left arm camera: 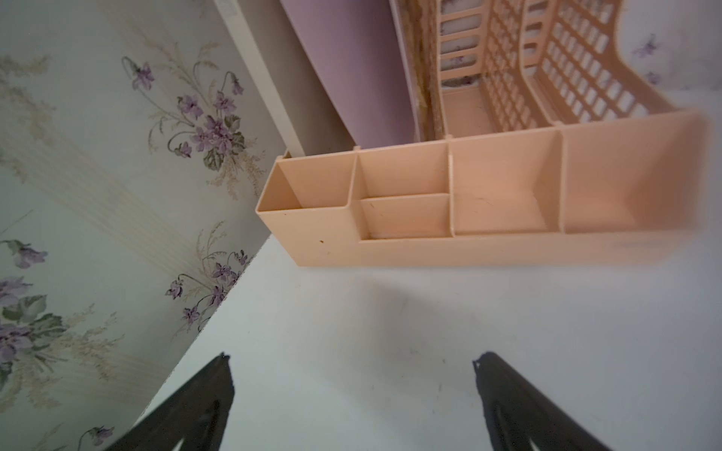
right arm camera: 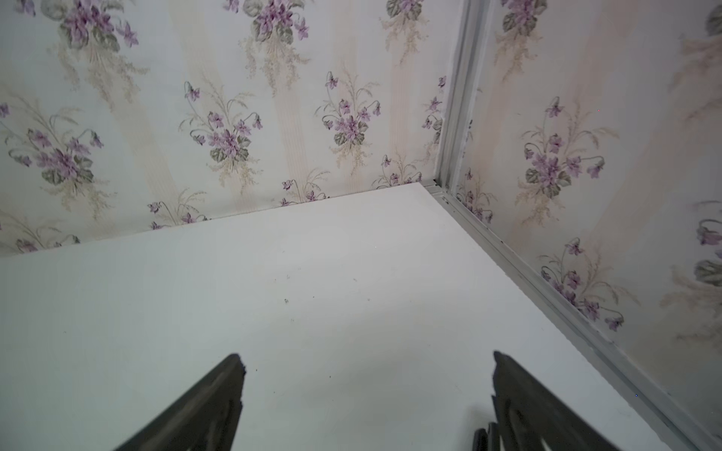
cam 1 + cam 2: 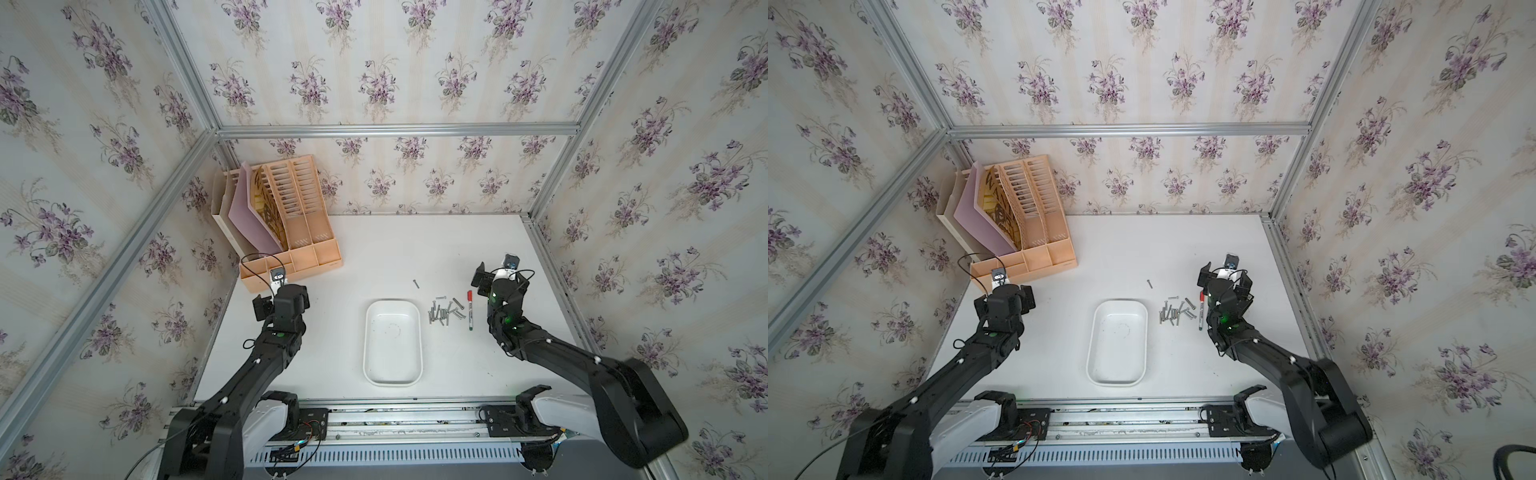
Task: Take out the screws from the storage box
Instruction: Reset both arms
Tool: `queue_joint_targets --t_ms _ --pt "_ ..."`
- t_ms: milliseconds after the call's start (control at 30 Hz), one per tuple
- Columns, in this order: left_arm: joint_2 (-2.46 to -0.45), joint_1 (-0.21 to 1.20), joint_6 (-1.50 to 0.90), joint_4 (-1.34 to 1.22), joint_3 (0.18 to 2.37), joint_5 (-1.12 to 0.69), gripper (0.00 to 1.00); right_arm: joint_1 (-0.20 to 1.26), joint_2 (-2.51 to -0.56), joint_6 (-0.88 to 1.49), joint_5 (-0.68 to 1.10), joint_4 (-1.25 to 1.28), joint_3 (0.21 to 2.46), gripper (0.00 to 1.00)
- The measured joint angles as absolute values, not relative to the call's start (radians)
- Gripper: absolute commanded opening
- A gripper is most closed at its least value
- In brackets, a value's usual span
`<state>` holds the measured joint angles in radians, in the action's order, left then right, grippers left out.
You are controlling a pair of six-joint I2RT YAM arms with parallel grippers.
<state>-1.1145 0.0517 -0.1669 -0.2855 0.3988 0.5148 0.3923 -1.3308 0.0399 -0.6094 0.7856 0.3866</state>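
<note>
**Operator:** Location of the screws [image 3: 444, 311]?

**Technician:** On the desk [image 3: 415, 249], outside the storage box [image 3: 392, 357]. In both top views they lie in a loose cluster just beside the box's far right corner. A single screw [image 3: 415, 284] lies apart from the cluster, toward the far edge.

**Operator:** Position of the storage box?

**Technician:** Upright near the front edge of the desk, about midway between the left and right edges. Its plain white floor is fully visible.

**Operator:** Adjacent items?

**Technician:** A marker pen [image 3: 470, 309] lies just beyond the cluster on the side of the right edge. Its red cap points to the far edge. A peach file organiser [image 3: 291, 253] stands in the far left corner.

**Operator:** End effector status?

**Technician:** Right gripper [image 2: 367, 356]: jaws spread wide and nothing between them. It is over bare desk near the right edge, facing the far right corner. Left gripper [image 1: 353, 357]: jaws also spread wide and nothing held. It is over the desk near the left edge, facing the organiser's front compartments.
</note>
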Motion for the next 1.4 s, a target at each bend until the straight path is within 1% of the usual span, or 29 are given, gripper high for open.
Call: queue_joint_targets --t_ms 67,100,167,233,267,300,367,500,533,567,600,667,733,833,867,933,967,1000,1067,1133,1267,1400 --pt "-1.227 0.015 -0.168 -0.345 0.410 0.477 0.99 0.405 -1.457 -0.083 -0.595 0.958 0.338 1.00" --pt "-1.285 -0.002 -0.170 -0.365 0.427 0.457 1.00 0.407 -1.510 -0.152 -0.543 1.086 0.292 1.00" --pt "-1.364 -0.034 -0.173 -0.375 0.478 0.410 0.99 0.379 -1.610 -0.215 -0.448 1.295 0.220 1.00" --pt "-1.415 -0.037 -0.172 -0.400 0.532 0.375 0.99 0.329 -1.718 -0.246 -0.394 1.381 0.206 1.00" --pt "-1.420 -0.033 -0.167 -0.422 0.530 0.349 1.00 0.321 -1.731 -0.263 -0.371 1.406 0.204 1.00" --pt "-1.410 -0.029 -0.163 -0.446 0.512 0.331 1.00 0.318 -1.729 -0.269 -0.338 1.450 0.198 1.00" --pt "-1.379 -0.029 -0.154 -0.490 0.455 0.307 0.99 0.313 -1.675 -0.273 -0.327 1.504 0.177 1.00" --pt "-1.355 -0.021 -0.126 -0.616 0.355 0.257 1.00 0.308 -1.504 -0.262 -0.377 1.581 0.122 1.00" --pt "-1.353 -0.019 -0.118 -0.642 0.337 0.245 1.00 0.309 -1.447 -0.258 -0.397 1.564 0.123 0.99" --pt "-1.351 -0.017 -0.111 -0.664 0.324 0.235 0.99 0.307 -1.398 -0.245 -0.410 1.525 0.136 0.96" --pt "-1.349 -0.018 -0.112 -0.682 0.316 0.232 0.99 0.292 -1.345 -0.221 -0.408 1.453 0.170 0.95" --pt "-1.352 -0.019 -0.107 -0.706 0.319 0.226 1.00 0.245 -1.311 -0.168 -0.398 1.368 0.207 0.99" --pt "-1.368 -0.018 -0.095 -0.746 0.323 0.204 0.99 0.225 -1.373 -0.149 -0.407 1.420 0.144 1.00" --pt "-1.505 -0.014 -0.061 -0.894 0.304 0.154 0.99 0.205 -1.478 -0.129 -0.361 1.375 0.110 1.00" --pt "-1.524 -0.014 -0.051 -0.875 0.303 0.134 1.00 0.191 -1.485 -0.120 -0.341 1.395 0.105 1.00" --pt "-1.491 -0.013 -0.045 -0.819 0.329 0.125 0.99 0.136 -1.530 -0.091 -0.297 1.447 0.109 1.00" --pt "-1.491 -0.013 -0.039 -0.860 0.342 0.120 0.99 0.115 -1.546 -0.071 -0.284 1.413 0.136 1.00" --pt "-1.495 -0.013 -0.036 -0.886 0.347 0.119 1.00 0.097 -1.542 -0.068 -0.247 1.355 0.171 1.00" --pt "-1.487 -0.013 -0.033 -0.836 0.363 0.109 1.00 0.054 -1.544 -0.044 -0.154 1.346 0.216 1.00" --pt "-1.494 -0.006 -0.027 -0.815 0.389 0.104 0.99 0.044 -1.538 -0.023 -0.139 1.321 0.219 1.00" --pt "-1.494 0.004 -0.009 -0.778 0.411 0.079 1.00 0.074 -1.537 -0.023 -0.099 1.302 0.207 1.00" --pt "-1.494 0.004 -0.006 -0.758 0.413 0.079 0.99 0.071 -1.535 -0.023 -0.097 1.287 0.209 1.00"
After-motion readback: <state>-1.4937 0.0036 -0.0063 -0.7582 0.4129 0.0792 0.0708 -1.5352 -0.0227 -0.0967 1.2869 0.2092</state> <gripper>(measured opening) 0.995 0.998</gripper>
